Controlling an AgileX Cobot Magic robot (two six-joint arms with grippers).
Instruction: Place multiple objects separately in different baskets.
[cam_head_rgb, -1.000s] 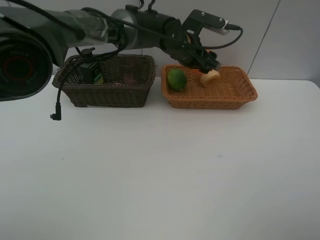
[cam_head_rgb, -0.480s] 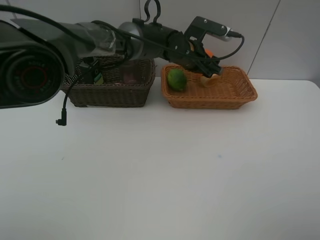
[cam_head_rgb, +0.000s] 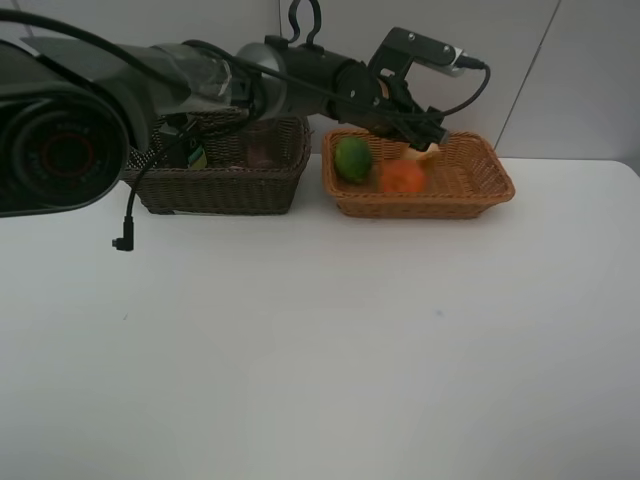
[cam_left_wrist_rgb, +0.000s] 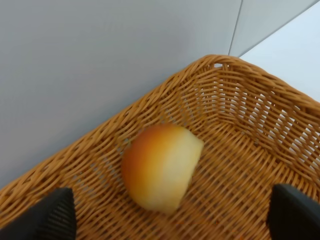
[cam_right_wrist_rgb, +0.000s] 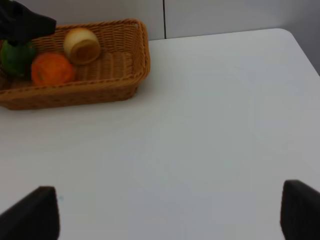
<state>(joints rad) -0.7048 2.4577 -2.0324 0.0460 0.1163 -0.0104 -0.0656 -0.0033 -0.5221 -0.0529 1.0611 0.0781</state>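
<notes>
The light orange-tan basket (cam_head_rgb: 470, 192) holds the green oval fruit (cam_head_rgb: 352, 158), the orange tangerine (cam_head_rgb: 403, 177) and the red-yellow peach (cam_head_rgb: 429, 153), which my left arm half hides. My left gripper (cam_head_rgb: 418, 124) hovers over this basket's back part. Its fingers (cam_left_wrist_rgb: 49, 220) stand wide apart, open and empty, with the peach (cam_left_wrist_rgb: 160, 167) lying on the wicker (cam_left_wrist_rgb: 240, 165) below. The dark brown basket (cam_head_rgb: 215, 185) holds the dark green pump bottle (cam_head_rgb: 190, 152) and a pinkish item (cam_head_rgb: 262, 155). My right gripper (cam_right_wrist_rgb: 165, 215) is open over bare table, away from the light basket (cam_right_wrist_rgb: 140, 55), tangerine (cam_right_wrist_rgb: 52, 69), peach (cam_right_wrist_rgb: 82, 45) and green fruit (cam_right_wrist_rgb: 15, 59).
The two baskets stand side by side at the table's back edge, against a grey wall. A black cable with a small plug (cam_head_rgb: 120, 243) hangs from the left arm in front of the dark basket. White tabletop (cam_head_rgb: 320, 340) spreads in front of the baskets.
The tangerine, held in the left gripper's jaws before, now lies in the light basket beside the green fruit. The left gripper has opened and shifted slightly sideways.
</notes>
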